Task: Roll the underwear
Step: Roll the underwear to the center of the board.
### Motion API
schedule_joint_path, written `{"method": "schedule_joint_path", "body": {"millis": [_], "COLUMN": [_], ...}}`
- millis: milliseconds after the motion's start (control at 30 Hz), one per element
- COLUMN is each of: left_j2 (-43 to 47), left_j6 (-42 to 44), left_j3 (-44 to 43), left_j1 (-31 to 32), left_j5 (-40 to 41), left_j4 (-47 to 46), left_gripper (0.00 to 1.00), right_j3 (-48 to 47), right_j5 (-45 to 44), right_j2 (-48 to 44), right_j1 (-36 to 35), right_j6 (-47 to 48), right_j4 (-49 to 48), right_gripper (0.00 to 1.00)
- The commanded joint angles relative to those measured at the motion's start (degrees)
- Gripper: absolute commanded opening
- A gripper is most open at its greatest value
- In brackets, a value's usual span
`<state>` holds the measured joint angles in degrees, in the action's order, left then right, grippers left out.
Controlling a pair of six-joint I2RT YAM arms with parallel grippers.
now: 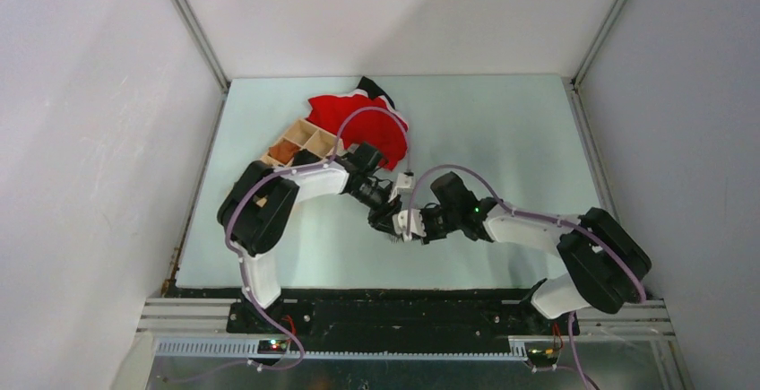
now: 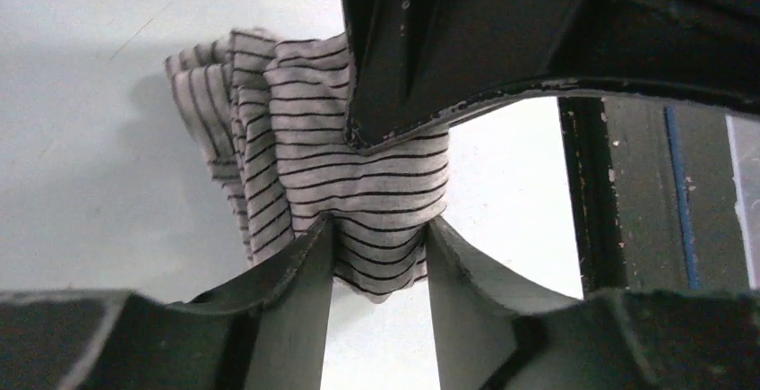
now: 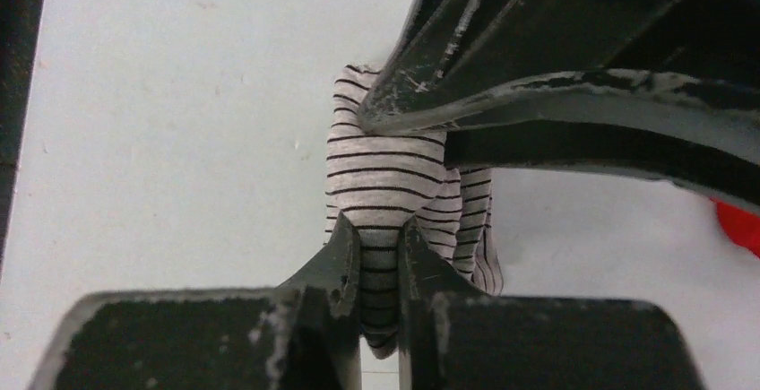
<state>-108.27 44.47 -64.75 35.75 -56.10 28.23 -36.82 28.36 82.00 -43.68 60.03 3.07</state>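
The underwear (image 2: 358,175) is a bunched roll of grey-and-white striped fabric between both grippers near the middle of the table. In the top view it is almost hidden between the two wrists, with a dark sliver (image 1: 394,236) showing. My left gripper (image 2: 381,247) is opening around one end of it. My right gripper (image 3: 378,251) is shut on the other end (image 3: 385,184), jaws close together with fabric squeezed between. Each wrist view shows the other gripper's fingers above the roll. In the top view the left gripper (image 1: 387,215) and right gripper (image 1: 414,225) meet tip to tip.
A bright red cloth with dark trim (image 1: 358,121) lies at the back, beside a wooden compartment tray (image 1: 300,143). The pale table surface (image 1: 502,130) is bounded by side rails and walls. Purple cables loop above both arms.
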Motion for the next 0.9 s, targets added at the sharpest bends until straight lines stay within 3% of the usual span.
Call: {"method": "schedule_joint_path", "body": {"millis": [0, 167, 333, 567, 700, 800, 867], "left_j2": [9.0, 20.2, 32.4, 43.1, 46.5, 46.9, 45.6], "left_j6": [-16.4, -30.3, -30.5, -14.9, -4.4, 3.1, 4.6], "left_j3": [4.7, 9.5, 15.0, 24.2, 29.3, 34.2, 37.7], "left_j1": [-2.2, -6.6, -7.5, -4.5, 0.7, 6.7, 9.6], "left_j5": [7.6, 24.0, 34.5, 32.8, 28.2, 27.6, 29.3], "left_j4": [-15.6, -27.0, -30.1, -26.7, -24.4, -27.0, -35.0], "left_gripper": [0.60, 0.66, 0.68, 0.67, 0.67, 0.68, 0.74], "right_j3": [-8.5, -20.6, -30.3, -34.1, -31.1, -28.4, -27.4], "right_j5": [5.2, 9.6, 13.5, 18.4, 20.8, 22.2, 22.9], "right_j2": [4.4, 10.6, 17.7, 24.4, 27.0, 28.9, 30.5], "right_j1": [0.5, 1.9, 5.2, 7.6, 9.6, 10.9, 11.8], "right_j6": [0.6, -2.8, -13.4, -28.7, -39.1, -44.7, -47.1], "right_j4": [12.9, 28.3, 35.7, 36.5, 29.9, 25.7, 24.1], "right_gripper": [0.01, 0.00, 0.00, 0.00, 0.00, 0.00, 0.00]}}
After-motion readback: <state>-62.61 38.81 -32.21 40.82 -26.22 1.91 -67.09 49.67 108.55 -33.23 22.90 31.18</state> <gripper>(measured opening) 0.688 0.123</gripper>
